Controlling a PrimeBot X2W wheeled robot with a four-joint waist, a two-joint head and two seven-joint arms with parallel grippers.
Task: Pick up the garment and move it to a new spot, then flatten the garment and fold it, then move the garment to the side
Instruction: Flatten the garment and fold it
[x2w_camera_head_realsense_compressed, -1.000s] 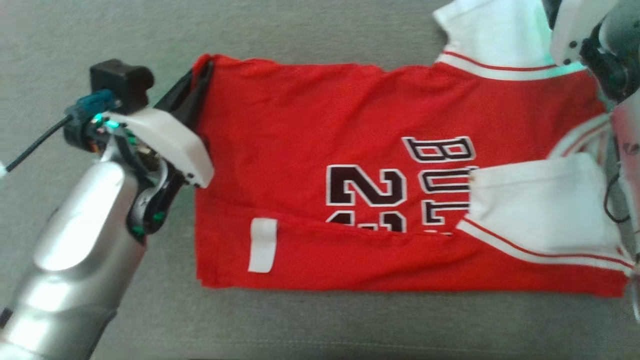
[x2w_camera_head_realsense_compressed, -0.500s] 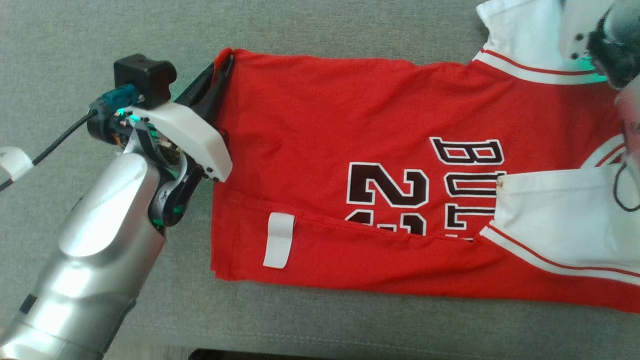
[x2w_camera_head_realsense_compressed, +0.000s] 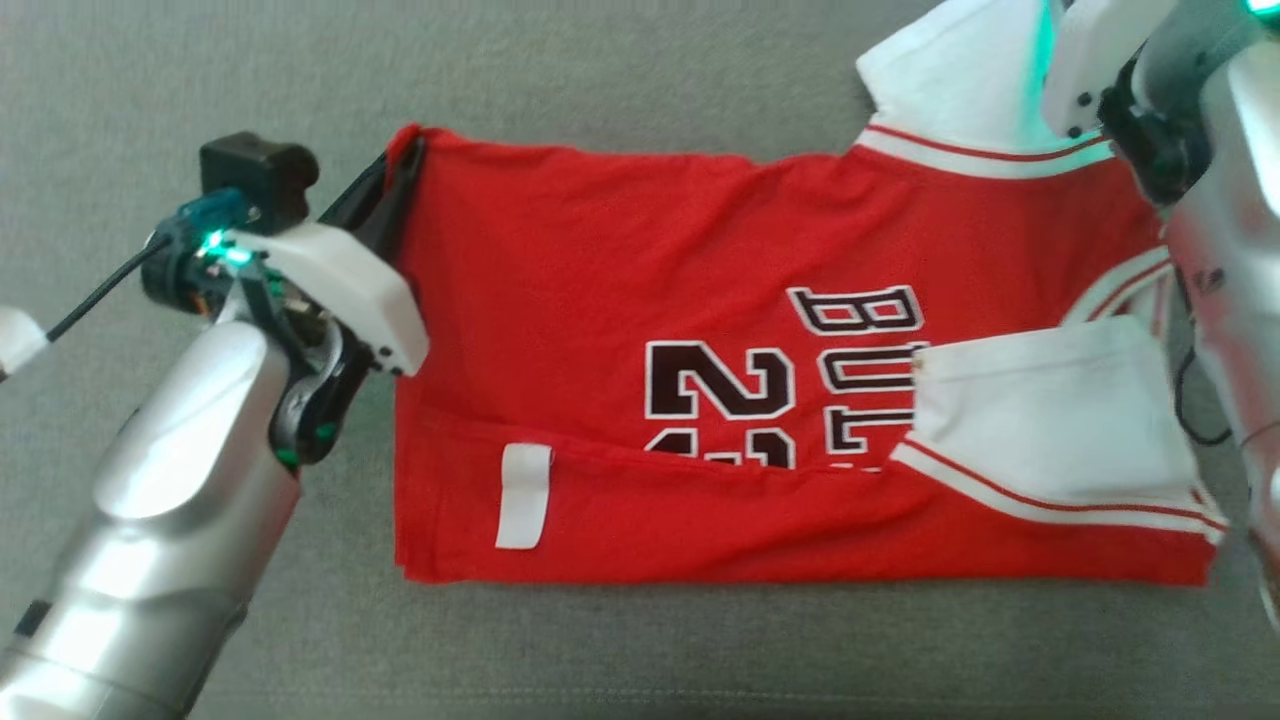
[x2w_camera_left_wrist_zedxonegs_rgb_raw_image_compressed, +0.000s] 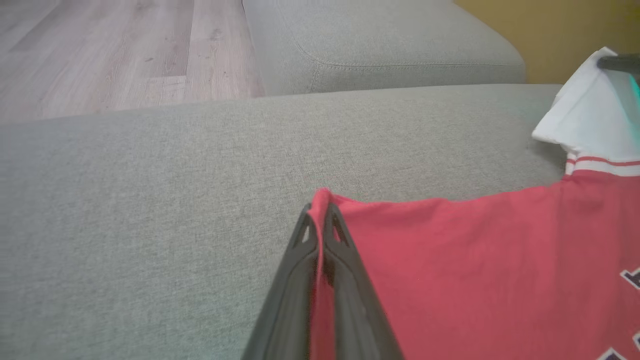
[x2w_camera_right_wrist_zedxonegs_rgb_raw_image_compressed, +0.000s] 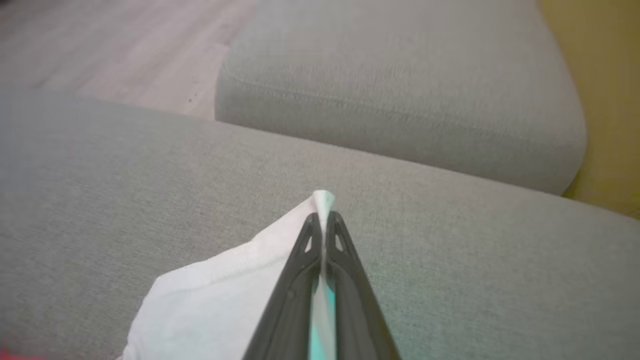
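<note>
Left jaws pinch garment (x2w_camera_head_realsense_compressed: 600, 250) hem corner; right jaws pinch white sleeve (x2w_camera_right_wrist_zedxonegs_rgb_raw_image_compressed: 215, 300) (grey sofa (x2w_camera_head_realsense_compressed: 200, 80) beneath).

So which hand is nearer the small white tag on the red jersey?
Left. The left hand pinches a hem corner of the jersey, at the end with the tag; the right hand pinches the white sleeve at the opposite end.
</note>
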